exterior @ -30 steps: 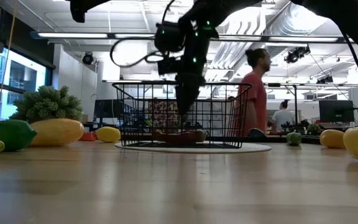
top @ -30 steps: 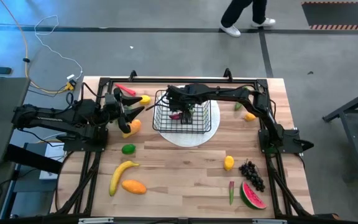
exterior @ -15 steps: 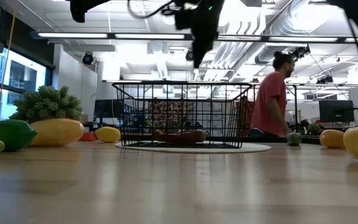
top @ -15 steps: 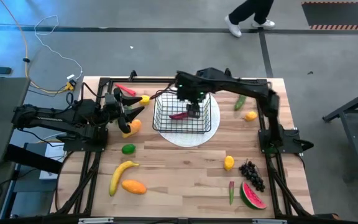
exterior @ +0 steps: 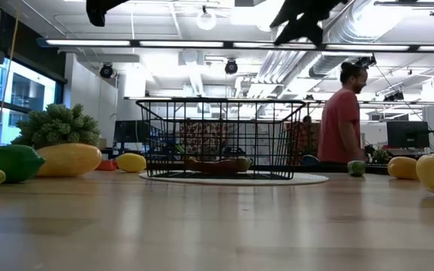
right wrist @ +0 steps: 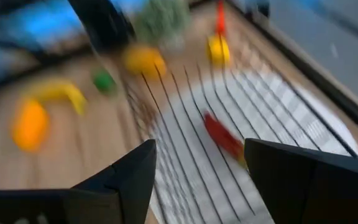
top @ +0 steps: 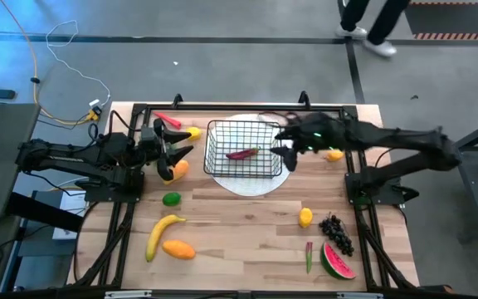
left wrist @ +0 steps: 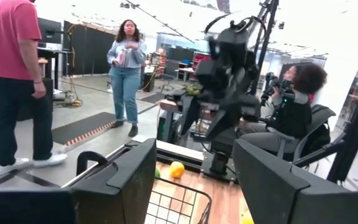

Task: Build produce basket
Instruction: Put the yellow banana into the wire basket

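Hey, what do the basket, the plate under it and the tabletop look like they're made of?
Basket: thin black wire, probably coated metal, seen as an open grid. Plate: white, matte-looking, finely ribbed like a woven placemat; cannot tell the exact material. Table: light wood, likely butcher-block, with visible plank seams and grain.

Two dark, jointed robot arms are seen from above, at centre left and centre right of the frame, each mounted on a black base. Broad, flat black fingers (left wrist: 129, 180) are shown at close range.

open pincer (left wrist: 194, 180), basket (left wrist: 178, 202) rim (below), people
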You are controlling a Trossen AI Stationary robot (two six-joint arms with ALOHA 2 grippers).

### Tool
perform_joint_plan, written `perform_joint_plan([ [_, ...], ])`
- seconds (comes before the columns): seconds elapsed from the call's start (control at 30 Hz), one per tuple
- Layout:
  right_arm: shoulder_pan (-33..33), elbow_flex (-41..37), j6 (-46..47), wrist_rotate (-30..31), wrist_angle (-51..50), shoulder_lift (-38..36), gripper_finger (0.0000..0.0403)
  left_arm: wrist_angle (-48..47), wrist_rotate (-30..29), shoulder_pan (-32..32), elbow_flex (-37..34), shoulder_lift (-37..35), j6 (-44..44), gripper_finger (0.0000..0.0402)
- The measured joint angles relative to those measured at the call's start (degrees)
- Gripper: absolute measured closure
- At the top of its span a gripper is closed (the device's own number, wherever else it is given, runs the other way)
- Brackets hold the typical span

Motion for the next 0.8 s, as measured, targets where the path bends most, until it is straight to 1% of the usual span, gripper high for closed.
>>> perform_joint_plan([
  [0.13, 1.29, -9.63, -1.1, 2.92, 15.0, -8.12, 0.0176, 0.0, 0.0, -0.01, 0.0, 0.0, 0.0, 0.02],
  [0.27, 1.35, -15.59, -3.35, 3.16, 23.32, -12.75, 0.0176, 0.0, -0.02, 0.0, 0.0, 0.0, -0.01, 0.02],
  [0.43, 1.35, -18.55, -4.67, 3.02, 26.3, -15.01, 0.0176, 0.0, -0.02, 0.0, 0.0, 0.0, -0.03, 0.02],
  [0.67, 1.35, -18.57, -2.9, 2.87, 27.13, -14.9, 0.0176, 0.0, -0.07, -0.02, 0.0, 0.0, -0.18, 0.02],
  [0.77, 1.35, -18.57, -2.89, 2.87, 27.12, -14.9, 0.0176, -0.47, 1.85, -0.02, 0.19, 0.0, -5.07, 0.02],
  [0.8, 1.35, -18.57, -2.88, 2.87, 27.11, -14.9, 0.0176, -2.6, 3.37, -0.04, 1.16, 0.12, -7.58, 0.02],
])
